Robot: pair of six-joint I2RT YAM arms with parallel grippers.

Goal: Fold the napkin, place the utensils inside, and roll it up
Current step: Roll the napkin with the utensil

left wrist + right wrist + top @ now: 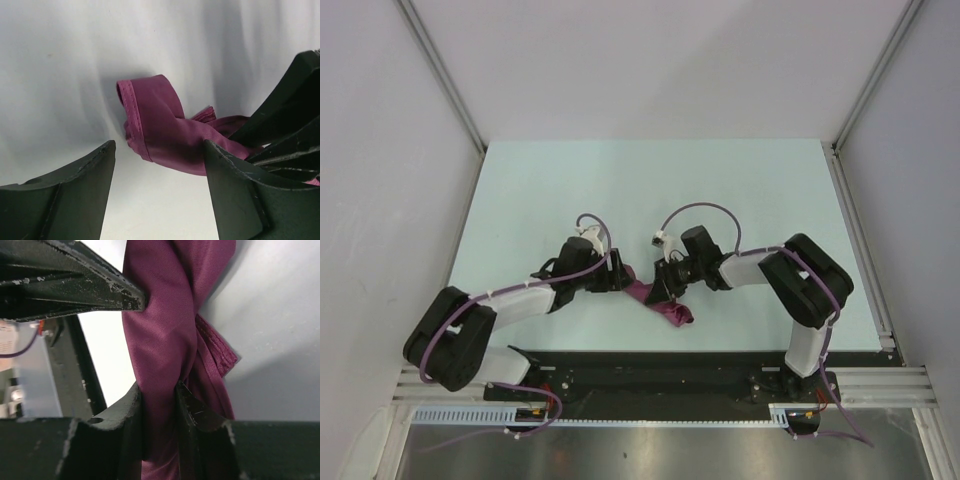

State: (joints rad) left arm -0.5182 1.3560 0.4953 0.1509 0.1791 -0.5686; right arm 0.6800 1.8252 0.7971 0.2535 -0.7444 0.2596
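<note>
Pinching napkin (161,335) low: right end effector (159,392).

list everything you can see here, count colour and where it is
napkin: 1, magenta, bunched up on the table between the two pincers
spoon: none visible in any view
table: 1, pale mint, fills the middle of the top view
walls: grey, around the far and side edges of the table
base plate: 1, black, along the near edge
cables: purple, one looping along each arm
left arm: 1, black and white, reaching in from the left
right arm: 1, black and white, reaching in from the right
left pincer: black, open, napkin just beyond its fingers
right pincer: black, shut on the napkin
</note>
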